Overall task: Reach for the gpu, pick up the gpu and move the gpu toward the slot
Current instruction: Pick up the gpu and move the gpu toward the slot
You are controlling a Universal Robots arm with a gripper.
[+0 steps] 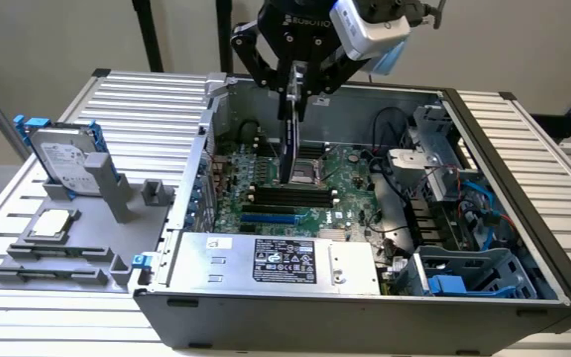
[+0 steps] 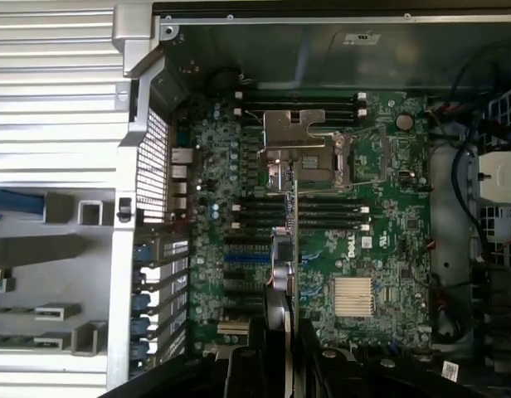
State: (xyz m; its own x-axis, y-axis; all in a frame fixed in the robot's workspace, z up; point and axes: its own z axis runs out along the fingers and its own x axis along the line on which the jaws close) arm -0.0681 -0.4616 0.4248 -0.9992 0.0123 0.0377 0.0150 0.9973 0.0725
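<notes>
**Gripper holds the gpu edge-on above the motherboard**

Gripper (image 1: pixel 297 83) is clamped on the gpu (image 1: pixel 291 141), its black fingers (image 2: pixel 243 365) pressing both faces of the card. The gpu hangs upright, thin edge toward the wrist camera, over the green motherboard (image 1: pixel 311 186) inside the open computer case (image 1: pixel 365 312). To the exterior view's left, a grey fixture (image 1: pixel 77 245) carries a hard drive (image 1: pixel 65 156) standing on edge and a square processor chip (image 1: pixel 50 223) lying flat.
</notes>
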